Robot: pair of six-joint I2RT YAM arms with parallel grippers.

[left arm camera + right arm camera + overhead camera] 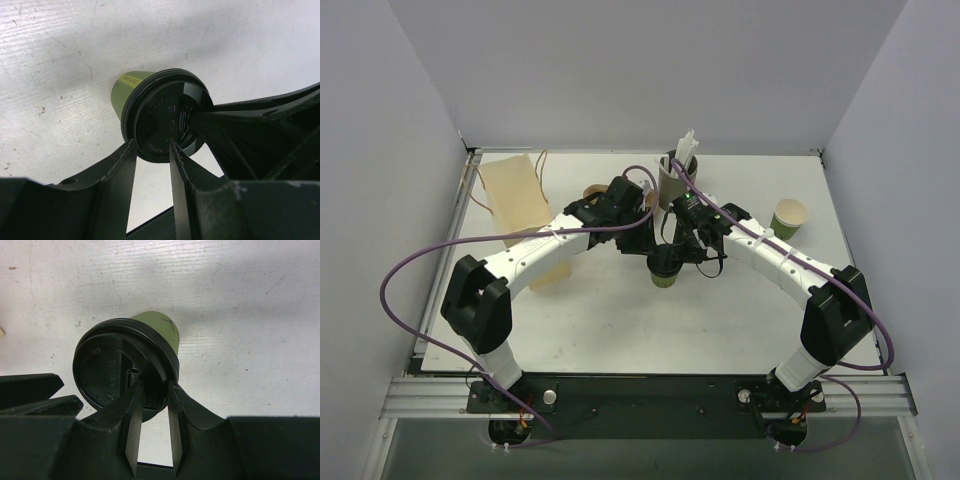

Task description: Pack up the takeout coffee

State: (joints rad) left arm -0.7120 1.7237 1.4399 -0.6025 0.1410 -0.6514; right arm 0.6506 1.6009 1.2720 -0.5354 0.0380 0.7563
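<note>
The left pincer (152, 147) stands with its jaws apart, the fingertips at the near rim of the black lid (165, 117), which is wider than the gap and not clamped across. The right pincer (154, 387) comes in from the opposite side with its fingers only narrowly apart, lying over the top of the lid. One tip reaches about the lid's middle. Whether it pinches a raised part of the lid or merely rests on it I cannot tell.

Under both sits the green coffee cup (664, 272), upright on the table (620, 330). Its long axis is vertical, the lid faces up, and the body tapers down to the base. It stands near the middle of the table, between the two wrists.

Behind it and close to the right arm is a grey cup of white straws (672, 180). A brown paper bag (515, 195) lies at the far left by the edge. An open green cup (789, 217) stands well apart at the right. Bare table runs from the coffee cup toward the arm bases, and walls close in the left, right and far edges.
</note>
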